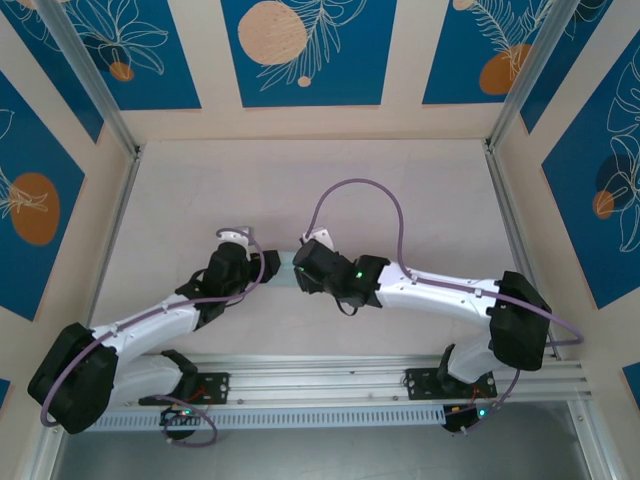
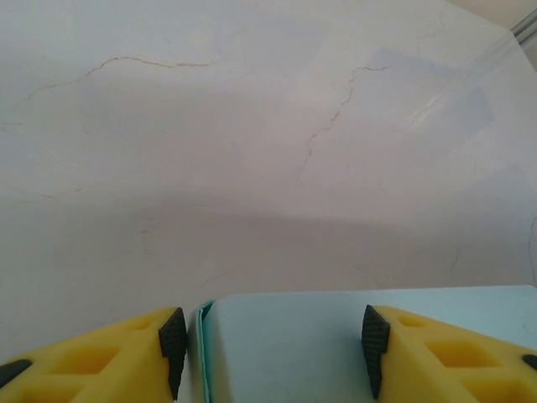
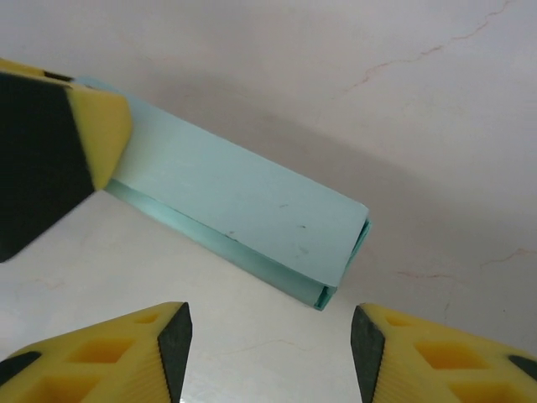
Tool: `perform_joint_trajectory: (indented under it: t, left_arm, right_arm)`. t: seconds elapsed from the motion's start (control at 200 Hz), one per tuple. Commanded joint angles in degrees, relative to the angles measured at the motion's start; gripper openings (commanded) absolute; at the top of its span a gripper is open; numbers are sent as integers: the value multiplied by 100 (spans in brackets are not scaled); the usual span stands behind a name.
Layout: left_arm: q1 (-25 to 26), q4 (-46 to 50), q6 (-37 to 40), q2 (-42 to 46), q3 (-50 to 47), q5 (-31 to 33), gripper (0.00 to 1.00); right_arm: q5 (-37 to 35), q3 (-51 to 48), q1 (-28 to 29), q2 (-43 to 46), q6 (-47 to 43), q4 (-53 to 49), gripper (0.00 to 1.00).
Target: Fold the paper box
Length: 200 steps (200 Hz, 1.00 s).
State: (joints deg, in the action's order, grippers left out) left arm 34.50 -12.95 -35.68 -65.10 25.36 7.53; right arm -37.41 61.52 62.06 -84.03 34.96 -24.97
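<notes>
The paper box (image 3: 243, 206) is a pale mint-blue flattened sleeve held above the table, its open end (image 3: 352, 252) pointing right. My right gripper (image 3: 270, 348) is open just short of that end, with bare table between its pads. A yellow finger of the left gripper (image 3: 92, 134) sits at the box's far end. In the left wrist view the box (image 2: 285, 344) lies between the pads of my left gripper (image 2: 273, 348), its folded edge just inside the left pad (image 2: 174, 348). From above, both grippers (image 1: 262, 266) (image 1: 300, 268) meet over the box (image 1: 284, 268).
The table (image 1: 320, 190) is pale marble with thin veins. Aluminium posts (image 1: 505, 90) and blue-patterned walls (image 1: 300, 50) close in the back and sides. A metal rail (image 1: 320, 380) with the arm bases runs along the near edge.
</notes>
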Motion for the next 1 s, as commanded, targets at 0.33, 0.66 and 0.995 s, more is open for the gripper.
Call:
perform_joint_trajectory:
  t: [0.33, 0.66, 0.995]
  left_arm:
    - [21, 705, 38, -104, -260, -37, 58]
    - [29, 724, 41, -56, -260, 3, 58]
    - [23, 874, 70, 104, -230, 21, 59]
  right_arm:
    - [2093, -204, -1391, 31, 1177, 467, 55]
    - [2913, -630, -1679, -217, 1346, 967, 54]
    - [3115, -1130, -1752, -482, 1634, 1309, 38]
